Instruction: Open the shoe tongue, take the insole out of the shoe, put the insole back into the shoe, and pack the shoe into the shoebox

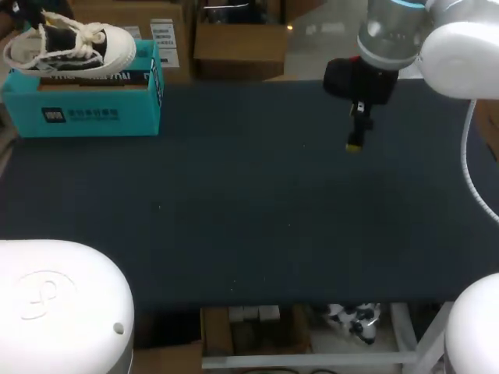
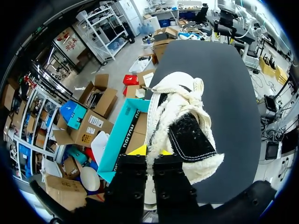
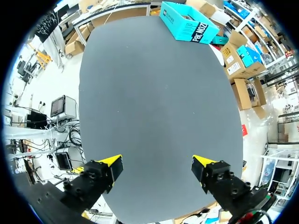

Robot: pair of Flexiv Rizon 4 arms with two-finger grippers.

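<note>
White canvas lace-up shoe (image 2: pixel 180 116), pinched in the left gripper (image 2: pixel 150 152), needs lowering level into the far-left teal cardboard shoebox (image 1: pixel 82 113); the right gripper (image 3: pixel 156 166) gapes wide, empty.

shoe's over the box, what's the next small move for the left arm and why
Probably lower the shoe a little into the open shoebox before letting go: the left gripper is pinching its edge, and it sits high across the box's rim rather than inside. The right gripper hangs open, far off.

Dark table (image 1: pixel 257 218) — teal shoebox (image 1: pixel 82 105) at its far-left corner.
</note>
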